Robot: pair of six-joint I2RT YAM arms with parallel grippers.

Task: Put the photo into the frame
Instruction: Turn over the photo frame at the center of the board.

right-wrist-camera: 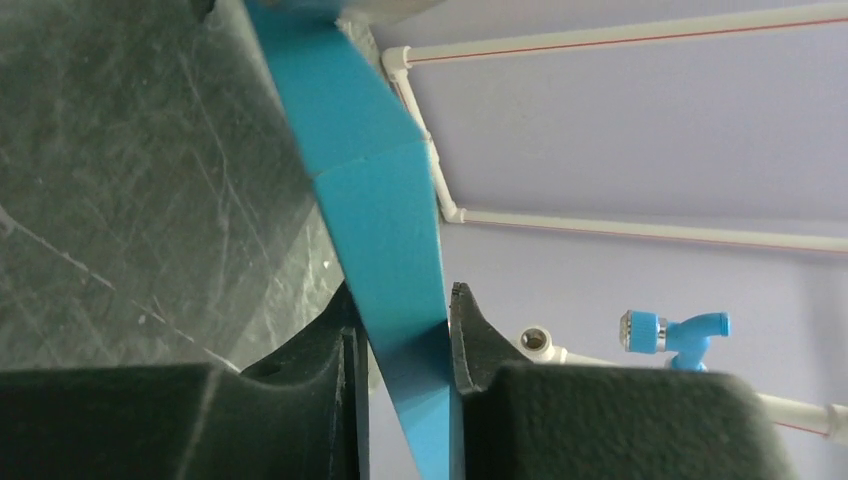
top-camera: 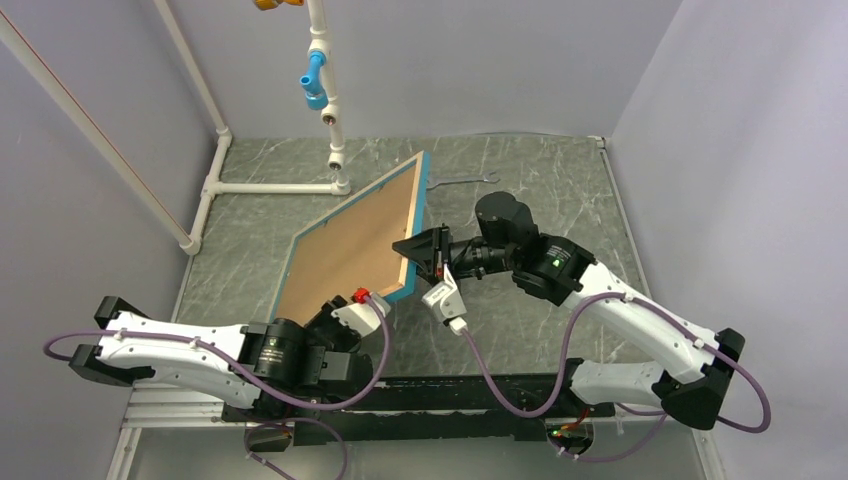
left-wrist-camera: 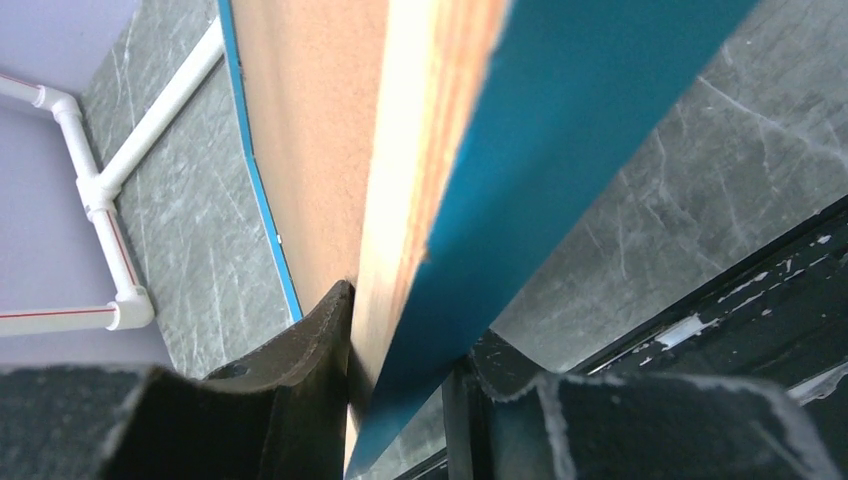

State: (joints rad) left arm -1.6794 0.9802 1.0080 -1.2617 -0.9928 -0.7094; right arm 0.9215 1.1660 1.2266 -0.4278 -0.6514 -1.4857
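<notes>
We see the frame [top-camera: 418, 215] held off the bench [top-camera: 560, 190], tilted on edge, its brown backing board [top-camera: 350, 240] facing up and towards the left. The left fingers [top-camera: 362, 298] are closed on the frame's near edge. From the left wrist, one finger [left-wrist-camera: 335, 340] presses the tan wood side and the other presses the blue face (no gap on either side). The right fingers [top-camera: 413, 248] pinch the frame's right edge partway along it. From the right wrist, the blue strip [right-wrist-camera: 375, 200] runs between both pads [right-wrist-camera: 465, 330], touching each. A white pipe stand [top-camera: 270, 187] sits at the far left.
</notes>
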